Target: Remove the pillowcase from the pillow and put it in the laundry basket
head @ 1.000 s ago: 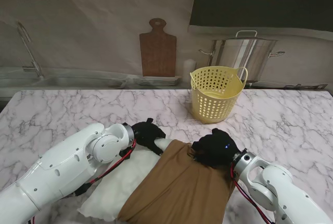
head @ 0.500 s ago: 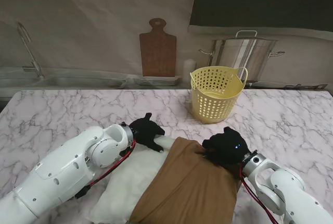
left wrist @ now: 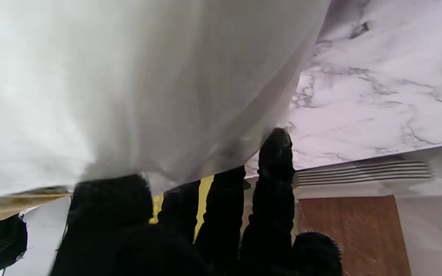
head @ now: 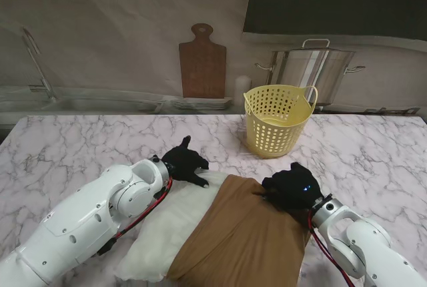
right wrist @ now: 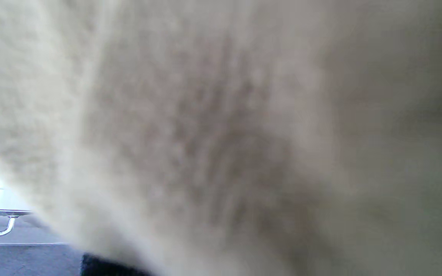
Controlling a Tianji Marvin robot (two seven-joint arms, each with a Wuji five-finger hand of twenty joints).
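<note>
Soft, even light, wrist views blurred

We see the stand view sharp; fabric (right wrist: 221, 115) fills the right wrist view, wholly out of focus.

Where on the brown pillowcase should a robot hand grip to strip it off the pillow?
Grip the pillowcase at its far right corner, where the right robot hand sits on bunched fabric, coming from the basket side. White pillow shows only on the left, under the left robot hand, so pulling rightward should slide it off.

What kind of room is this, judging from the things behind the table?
Most likely a kitchen, or a mock-up of one. Behind the marble table stand a large steel stockpot, a wooden cutting board leaning on the wall, and a sink with faucet.
</note>
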